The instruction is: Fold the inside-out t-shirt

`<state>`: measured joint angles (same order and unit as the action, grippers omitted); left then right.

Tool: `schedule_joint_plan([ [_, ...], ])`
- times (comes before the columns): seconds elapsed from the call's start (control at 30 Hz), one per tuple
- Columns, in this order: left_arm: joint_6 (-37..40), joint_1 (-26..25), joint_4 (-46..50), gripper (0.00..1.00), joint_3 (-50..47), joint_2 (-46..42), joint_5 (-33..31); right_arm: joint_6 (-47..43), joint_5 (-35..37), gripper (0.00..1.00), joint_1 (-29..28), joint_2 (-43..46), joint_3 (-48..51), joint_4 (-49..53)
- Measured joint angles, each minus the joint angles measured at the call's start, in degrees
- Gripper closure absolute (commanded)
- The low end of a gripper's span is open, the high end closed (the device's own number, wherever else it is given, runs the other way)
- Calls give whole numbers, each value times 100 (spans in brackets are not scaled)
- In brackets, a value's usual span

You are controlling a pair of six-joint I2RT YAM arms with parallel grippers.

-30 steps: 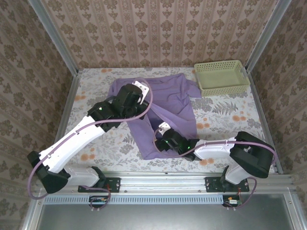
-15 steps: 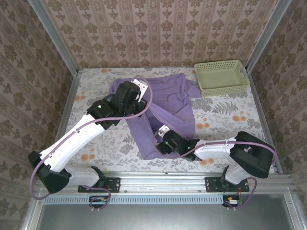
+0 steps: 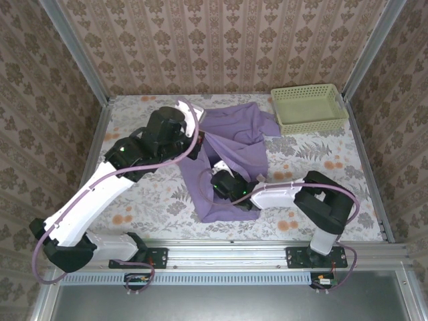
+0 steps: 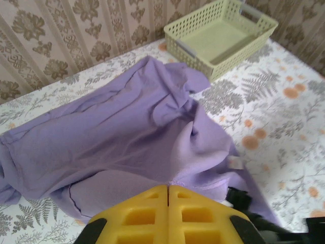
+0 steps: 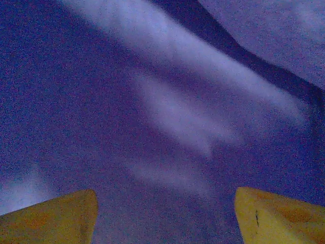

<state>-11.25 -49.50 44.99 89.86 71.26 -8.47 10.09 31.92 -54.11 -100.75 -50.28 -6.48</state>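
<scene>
- Centre of the top view: shirt lies crumpled on table, upper corner just beside basket.
- Left gripper: jaws together, apparently pinching a raised shirt edge.
- Right gripper: jaws apart over the fabric, holding nothing.
- Step, likely: getting a second grip to spread the shirt.
- Next: right closes on one fold only.

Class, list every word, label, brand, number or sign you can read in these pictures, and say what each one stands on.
No text can be read anywhere.
Small white patch, perhaps a care tag, on the lavender t-shirt: too small to read.
Pale green basket and floral table cover: patterns, no lettering.
</scene>
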Motion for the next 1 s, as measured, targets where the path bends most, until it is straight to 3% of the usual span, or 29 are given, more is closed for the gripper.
schedule_joint_plan([
  [0.33,-509,-208,476,100,885,0,15,610,212,19,673,-824,-1495,435],
  [0.4,-557,-310,520,100,968,0,17,787,173,14,855,-975,-1803,627],
  [0.5,-649,-422,542,100,1150,2,42,1025,149,8,1071,-1292,-2420,1023],
  [1.0,-872,-588,557,100,1856,68,96,1792,-310,2,1541,-3001,-5182,3237],
])
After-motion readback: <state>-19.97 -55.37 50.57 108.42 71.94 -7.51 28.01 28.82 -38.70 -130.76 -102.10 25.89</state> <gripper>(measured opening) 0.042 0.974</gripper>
